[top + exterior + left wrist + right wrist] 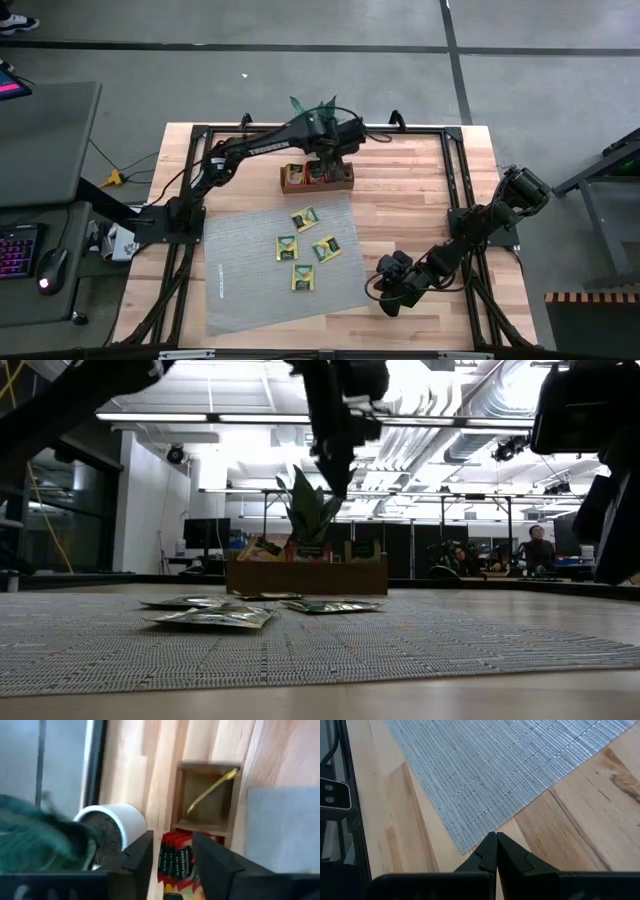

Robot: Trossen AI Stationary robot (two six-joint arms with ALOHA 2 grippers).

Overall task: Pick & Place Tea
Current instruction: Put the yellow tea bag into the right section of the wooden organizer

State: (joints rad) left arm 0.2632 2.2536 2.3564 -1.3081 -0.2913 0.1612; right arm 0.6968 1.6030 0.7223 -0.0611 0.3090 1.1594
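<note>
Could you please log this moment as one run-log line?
left gripper: open over tray, red sachets below fingers | right gripper: shut, idle by mat corner | four sachets left on mat

Both arms are dark, nearly black, built of chunky jointed segments. The left arm (262, 146) carries pale lettering along its long link, and thin black cables loop beside it. The right arm (470, 235) has rounded, knuckle-like joints. The right gripper (496, 851) has matte black fingers, wedge-shaped and tapering to blunt tips. The left gripper (172, 857) has similar angular black fingers.
</note>
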